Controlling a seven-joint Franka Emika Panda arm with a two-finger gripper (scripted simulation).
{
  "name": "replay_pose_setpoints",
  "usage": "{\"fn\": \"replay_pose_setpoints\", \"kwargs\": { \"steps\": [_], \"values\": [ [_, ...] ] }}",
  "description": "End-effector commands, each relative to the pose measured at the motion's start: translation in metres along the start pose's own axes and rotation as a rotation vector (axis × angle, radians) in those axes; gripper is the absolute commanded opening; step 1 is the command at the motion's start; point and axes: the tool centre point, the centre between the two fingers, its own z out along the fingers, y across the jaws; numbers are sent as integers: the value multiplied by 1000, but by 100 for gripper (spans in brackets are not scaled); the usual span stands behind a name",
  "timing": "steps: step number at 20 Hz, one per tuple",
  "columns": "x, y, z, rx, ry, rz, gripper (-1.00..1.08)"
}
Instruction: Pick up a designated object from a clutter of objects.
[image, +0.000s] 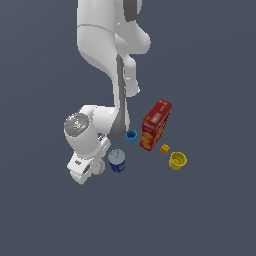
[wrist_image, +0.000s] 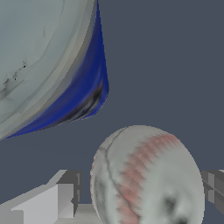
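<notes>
Between my pincer (wrist_image: 138, 192) fingers (wrist_image: 61, 199), which stand apart on either flank, sits the baseball (wrist_image: 146, 175) just beside the blue can (wrist_image: 52, 65), so I reckon approach done, with closing and lifting left.

Baseball (image: 99, 167) mostly visible between fingers; blue can (wrist_image: 52, 65) cut off by wrist-view edge.

Glossy white arm (image: 107, 45), grey joint bands, seemingly grey-capped wrist.
</notes>
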Motion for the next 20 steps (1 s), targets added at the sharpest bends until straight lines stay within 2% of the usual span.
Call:
{"fn": "replay_pose_setpoints", "kwargs": {
  "steps": [1, 2, 3, 20],
  "values": [
    [0, 1, 3, -2, 0, 0, 100],
    [0, 1, 3, -2, 0, 0, 100],
    [0, 1, 3, -2, 0, 0, -100],
    [7, -6, -7, -3, 0, 0, -100]
  ]
}}
